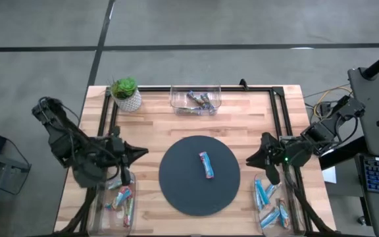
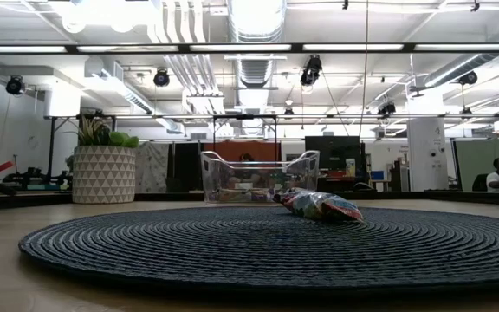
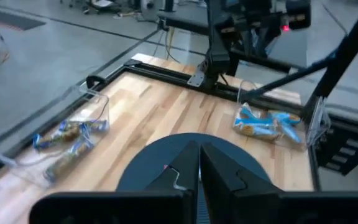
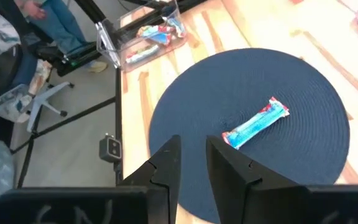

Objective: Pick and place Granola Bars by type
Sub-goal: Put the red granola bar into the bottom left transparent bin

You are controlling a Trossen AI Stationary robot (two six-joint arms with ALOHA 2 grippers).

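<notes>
Right gripper [image 4: 188, 155]: fingers slightly parted, empty, at mat [image 1: 176, 191] edge. Left gripper [image 3: 197, 163]: pressed together, moving opposite. Granola bar [image 1: 206, 164]: lying flat mid-mat. Judged light, crinkly, slippery wrapper; best pinched across the narrow middle.

We see two matte black jointed arms, left gripper [image 1: 139, 152] and right gripper [image 1: 250, 158] with angular dark fingers.
</notes>
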